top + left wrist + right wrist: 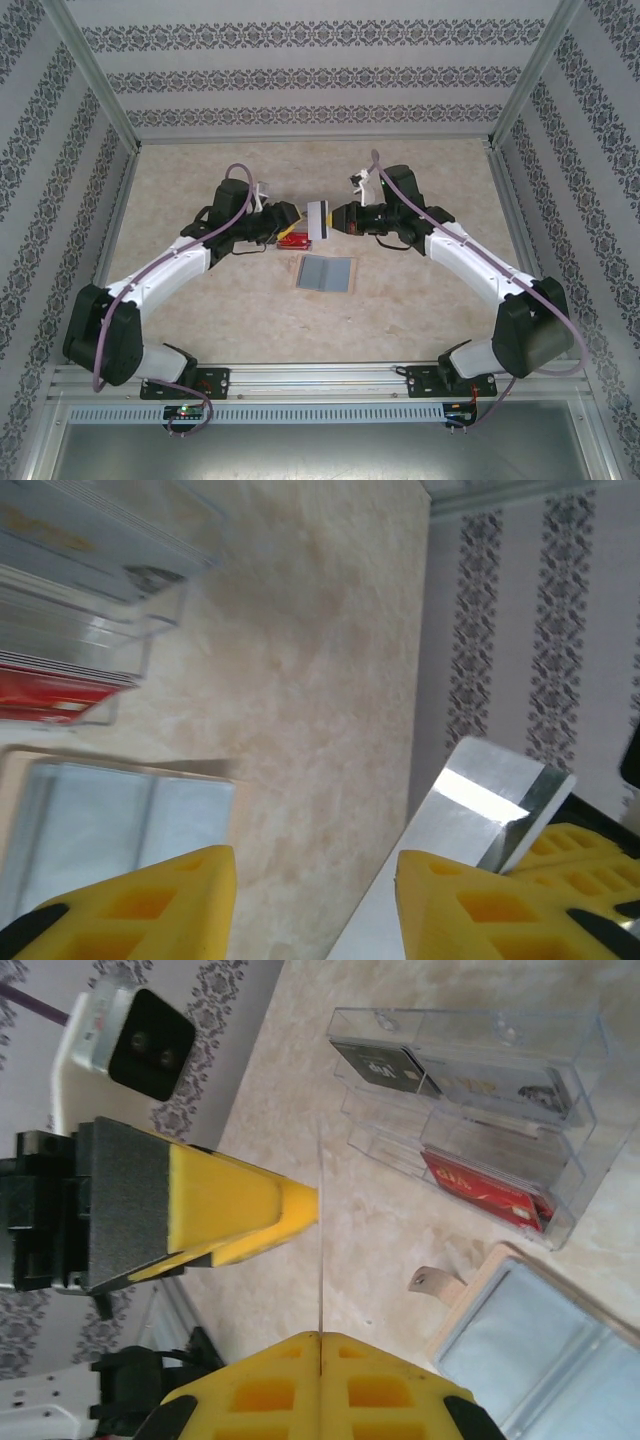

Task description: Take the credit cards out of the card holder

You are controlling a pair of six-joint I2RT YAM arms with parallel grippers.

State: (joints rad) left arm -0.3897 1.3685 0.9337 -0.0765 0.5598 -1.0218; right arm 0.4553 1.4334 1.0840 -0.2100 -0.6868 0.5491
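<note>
My right gripper [337, 219] [320, 1338] is shut on a thin pale grey credit card [320, 220], held upright above the table. In the right wrist view that card [320, 1220] is edge-on. My left gripper [297, 222] [315, 880] faces it from the left and stands open. The card [480, 805] lies just beyond the tip of its right finger [470, 910], with a wide gap to the other finger. The tan card holder [326, 272] [470, 1310] [30, 760] lies open and flat on the table below, showing blue-grey pockets.
A clear plastic compartment tray [293, 240] [590, 1050] [150, 630] with black, silver and red cards sits just beyond the holder, under the left gripper. The holder's small tan tab [435, 1282] sticks out towards the tray. Patterned walls enclose the beige table [420, 290].
</note>
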